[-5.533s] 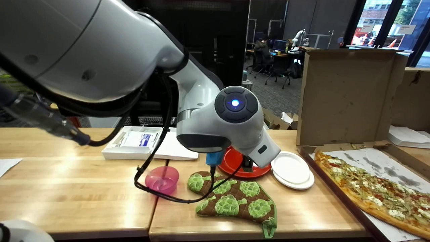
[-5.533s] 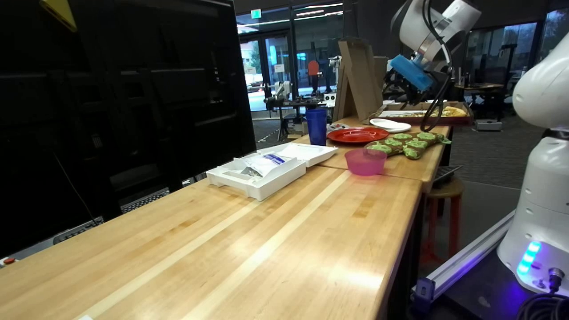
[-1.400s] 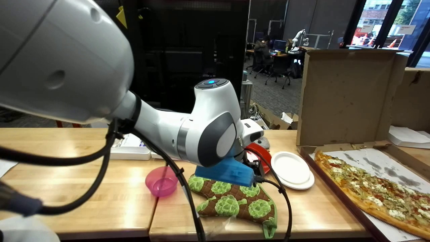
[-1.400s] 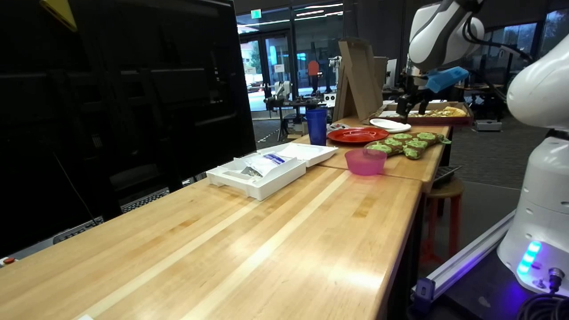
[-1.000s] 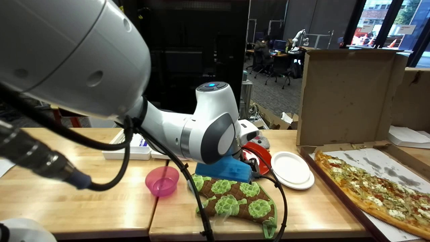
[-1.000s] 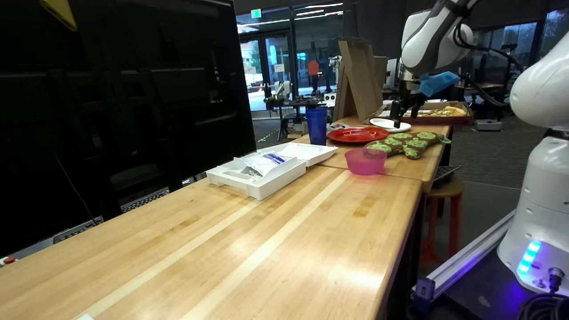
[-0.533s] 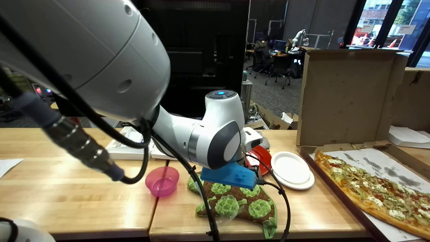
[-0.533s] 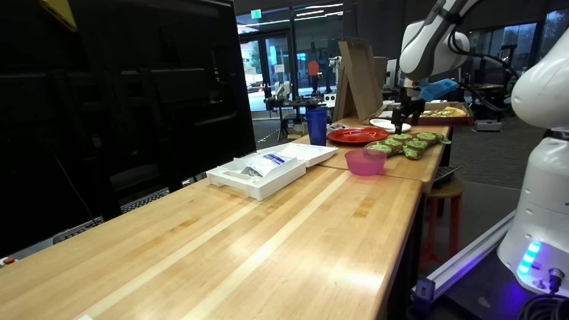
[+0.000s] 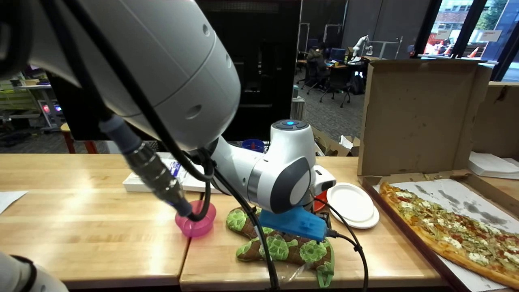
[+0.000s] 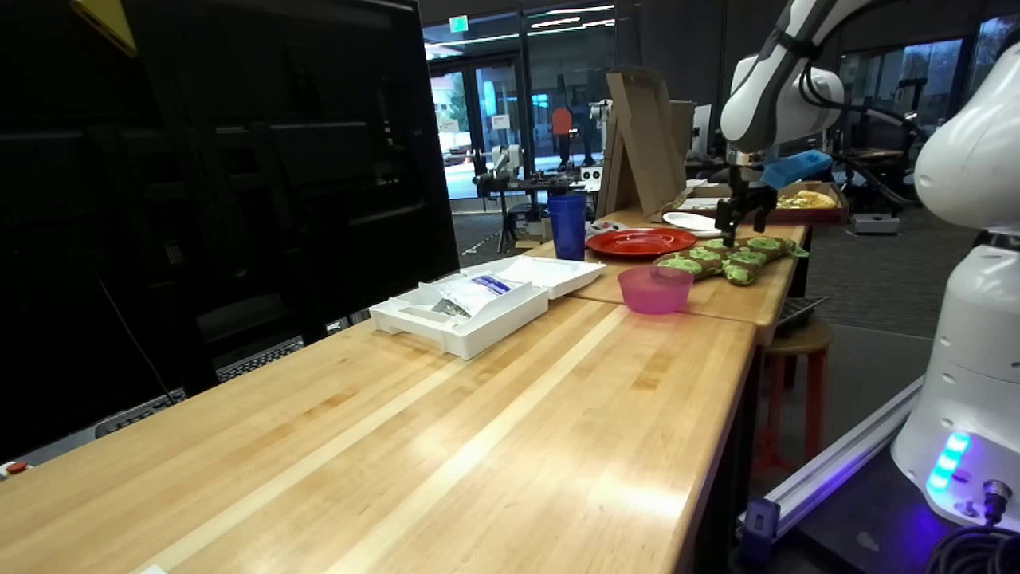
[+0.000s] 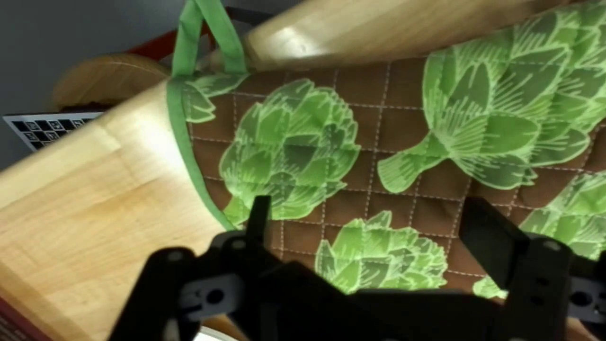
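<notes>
Hanging spread and empty, the black fingers (image 11: 494, 244) seem lined up over a curved brown quilted-cloth oven mitt (image 11: 360, 189), not yet gripped, on the pale wooden table (image 11: 118, 203).

You can pass above the long green-and-brown quilted fabric mitt (image 11: 374, 156). Past the round white plates (image 9: 350, 202), the upright brown cardboard lid (image 9: 421, 117) blocks you.
</notes>
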`<action>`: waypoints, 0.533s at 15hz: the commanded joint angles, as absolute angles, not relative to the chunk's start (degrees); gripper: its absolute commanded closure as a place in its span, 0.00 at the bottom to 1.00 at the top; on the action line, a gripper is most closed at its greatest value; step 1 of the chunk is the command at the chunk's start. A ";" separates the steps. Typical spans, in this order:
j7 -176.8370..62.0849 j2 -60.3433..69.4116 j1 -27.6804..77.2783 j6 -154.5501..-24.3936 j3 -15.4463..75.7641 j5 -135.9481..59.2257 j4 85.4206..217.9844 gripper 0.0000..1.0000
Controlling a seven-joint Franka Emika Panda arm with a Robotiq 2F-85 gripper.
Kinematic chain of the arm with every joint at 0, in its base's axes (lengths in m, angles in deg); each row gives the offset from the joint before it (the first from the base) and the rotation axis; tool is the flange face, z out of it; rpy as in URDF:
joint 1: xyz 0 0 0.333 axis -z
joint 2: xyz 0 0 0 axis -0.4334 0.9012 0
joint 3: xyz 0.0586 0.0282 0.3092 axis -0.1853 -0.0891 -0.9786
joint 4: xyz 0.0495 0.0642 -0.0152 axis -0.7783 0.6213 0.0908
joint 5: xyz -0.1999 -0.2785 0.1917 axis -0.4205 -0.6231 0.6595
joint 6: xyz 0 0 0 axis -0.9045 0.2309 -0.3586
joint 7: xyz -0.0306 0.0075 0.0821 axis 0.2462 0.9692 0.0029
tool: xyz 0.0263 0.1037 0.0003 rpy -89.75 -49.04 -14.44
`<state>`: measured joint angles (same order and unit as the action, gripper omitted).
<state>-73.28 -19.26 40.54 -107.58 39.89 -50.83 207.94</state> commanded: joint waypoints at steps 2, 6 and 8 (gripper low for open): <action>-77.46 -17.10 40.57 -106.16 42.03 -45.80 204.99 0.00; -80.20 -15.85 40.51 -104.96 42.56 -41.45 203.39 0.00; -81.20 -15.38 40.52 -104.22 42.63 -39.97 202.66 0.00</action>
<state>-78.71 -16.21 40.73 -106.21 42.20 -42.48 204.36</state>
